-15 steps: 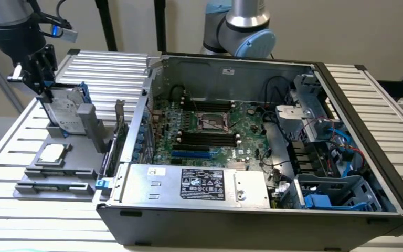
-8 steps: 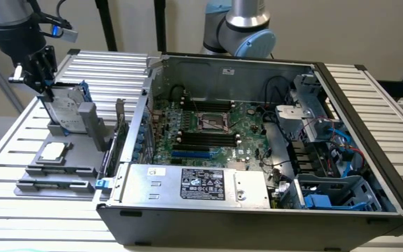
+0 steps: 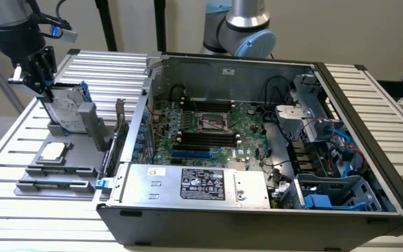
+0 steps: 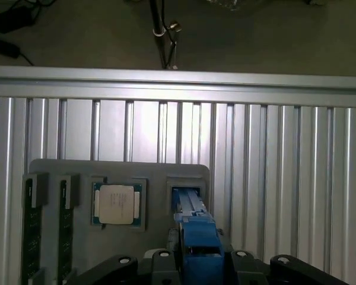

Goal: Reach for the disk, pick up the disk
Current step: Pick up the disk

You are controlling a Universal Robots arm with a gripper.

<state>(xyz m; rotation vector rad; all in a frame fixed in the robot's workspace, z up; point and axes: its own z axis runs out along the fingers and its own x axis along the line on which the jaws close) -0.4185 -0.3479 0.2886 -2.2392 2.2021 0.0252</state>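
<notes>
Your claw (image 3: 42, 84) sits over the top edge of the disk (image 3: 67, 109). The disk stands upright in the grey tray (image 3: 54, 170), at the exterior view's left of the computer case (image 3: 257, 226). You cannot tell whether the claw is clamped on it.

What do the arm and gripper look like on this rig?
The arm has silver-grey tube links and a light-blue joint cap. The gripper is matte black and blocky, with round pale screw heads on its body. A small grey box with a black cable sits at the wrist.
</notes>
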